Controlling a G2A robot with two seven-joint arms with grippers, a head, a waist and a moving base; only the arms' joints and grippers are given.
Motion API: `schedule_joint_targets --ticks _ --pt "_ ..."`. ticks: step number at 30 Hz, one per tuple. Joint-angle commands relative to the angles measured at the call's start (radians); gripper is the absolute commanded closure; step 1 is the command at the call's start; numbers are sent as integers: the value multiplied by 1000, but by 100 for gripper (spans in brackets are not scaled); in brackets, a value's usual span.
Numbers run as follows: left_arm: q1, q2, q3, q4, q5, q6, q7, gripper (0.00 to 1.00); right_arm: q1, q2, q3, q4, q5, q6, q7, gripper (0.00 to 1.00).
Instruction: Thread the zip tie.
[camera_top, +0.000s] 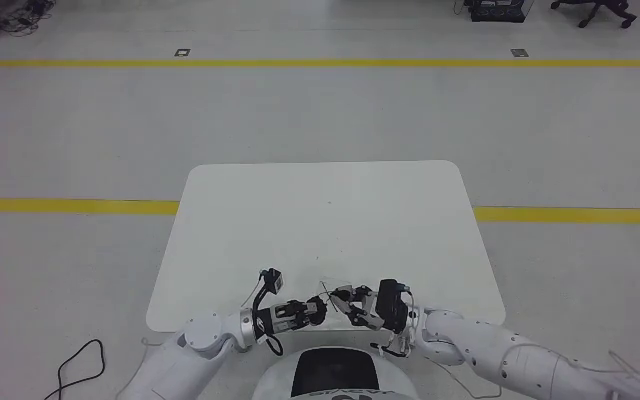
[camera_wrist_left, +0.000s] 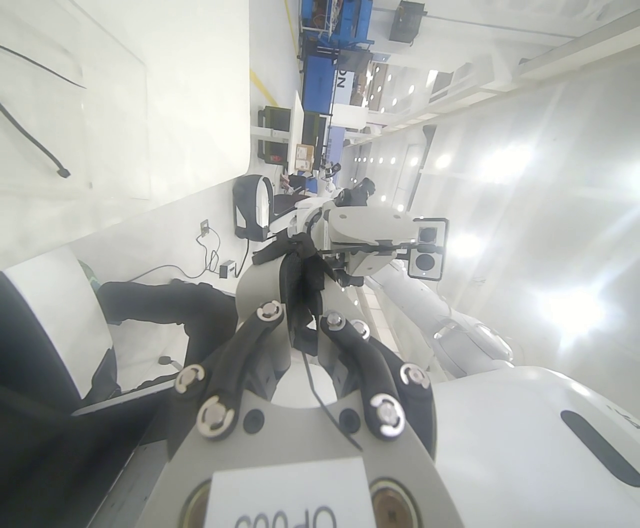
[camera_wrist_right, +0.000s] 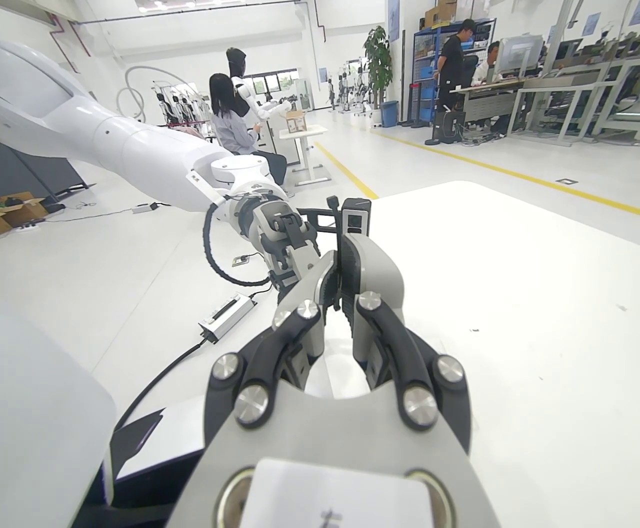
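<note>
A thin black zip tie (camera_top: 325, 293) hangs between the two grippers just above the near edge of the white table (camera_top: 330, 220). My right gripper (camera_wrist_right: 341, 265) is shut on the zip tie (camera_wrist_right: 334, 210), whose strap stands upright between the pads with its head end sticking out past the fingertips. My left gripper (camera_wrist_left: 298, 255) is shut on the other part of the zip tie (camera_wrist_left: 325, 400), and a loose strand trails back over its palm. The grippers face each other, almost touching: left gripper (camera_top: 313, 311), right gripper (camera_top: 343, 300). From the right wrist view, the left gripper (camera_wrist_right: 300, 240) sits just beyond the head end.
The tabletop (camera_wrist_right: 500, 280) stretches bare beyond the grippers. A power adapter with cables (camera_wrist_right: 225, 312) lies on the floor off the table's left side, and a black cable loop (camera_top: 75, 365) lies on the floor at the near left.
</note>
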Motion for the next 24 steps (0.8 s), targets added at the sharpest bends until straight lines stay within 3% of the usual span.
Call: schedule_joint_targets --ticks 1,24 --pt "1 0 0 -1 -1 0 0 100 0 -1 0 1 0 0 2 100" --pt "7 5 -13 -6 -14 0 0 100 -13 20 0 2 -4 0 -30 100"
